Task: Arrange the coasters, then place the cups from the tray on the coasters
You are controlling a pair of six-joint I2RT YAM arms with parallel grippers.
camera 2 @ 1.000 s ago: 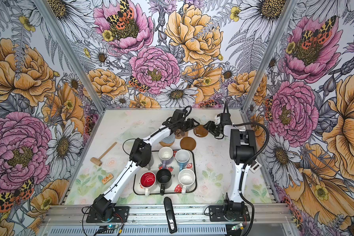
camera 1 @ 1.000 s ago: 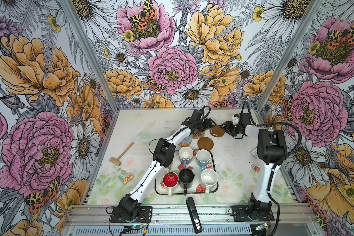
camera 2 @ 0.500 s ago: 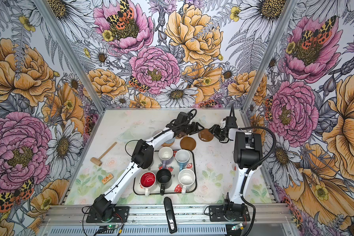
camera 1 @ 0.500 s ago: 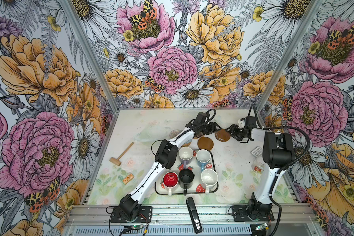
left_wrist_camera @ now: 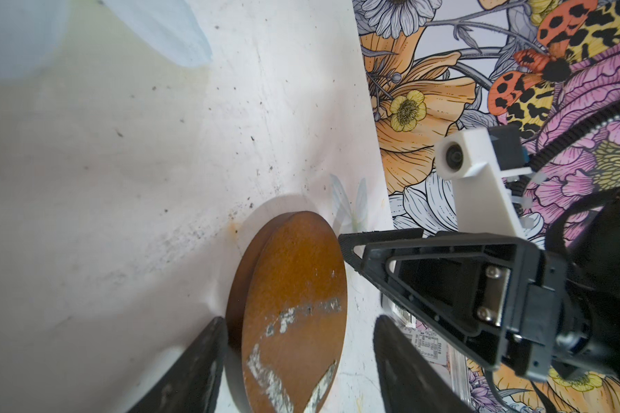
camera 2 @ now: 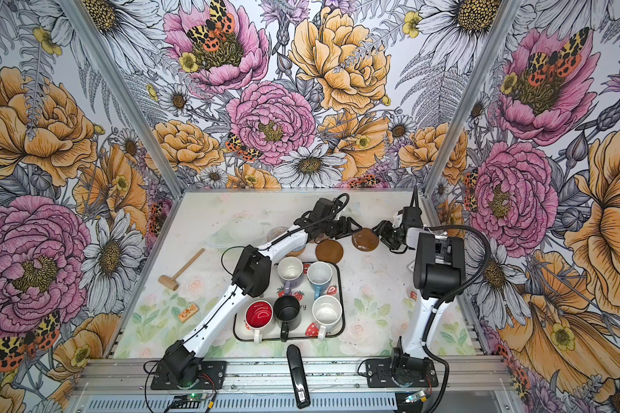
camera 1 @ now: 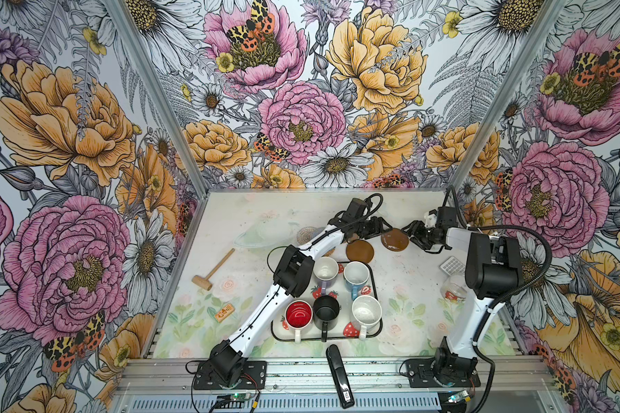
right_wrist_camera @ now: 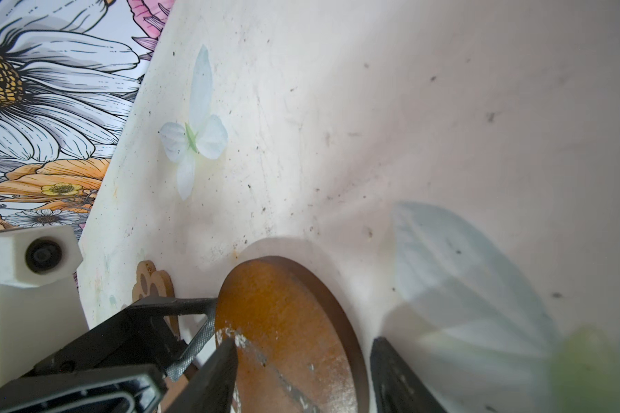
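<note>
A plain brown disc coaster (camera 1: 394, 240) (camera 2: 365, 239) sits tilted at the back of the table between my two grippers. My left gripper (camera 1: 382, 229) (left_wrist_camera: 301, 364) is open and straddles it; one finger (left_wrist_camera: 201, 364) is by its rim and the other stands apart. My right gripper (camera 1: 410, 233) (right_wrist_camera: 301, 368) is also open around the same disc (right_wrist_camera: 287, 321). A second brown disc (camera 1: 359, 250) lies just behind the tray (camera 1: 377, 296). The clear beaded coaster (camera 1: 305, 234) and the paw-shaped coaster (right_wrist_camera: 151, 282) lie near the left arm. Several cups stand on the tray, among them lavender (camera 1: 325, 268), light blue (camera 1: 356, 274) and black (camera 1: 325, 308).
A wooden mallet (camera 1: 213, 270) and a small orange box (camera 1: 224, 312) lie at the left. A pale print on the table cover shows at the back left. A calculator (camera 1: 451, 265) and a glass jar (camera 1: 455, 288) are by the right arm. A black bar (camera 1: 339, 375) lies on the front rail.
The brown disc has shifted to the right and slightly forward together with the right gripper. The left gripper has reached after it to the right.
</note>
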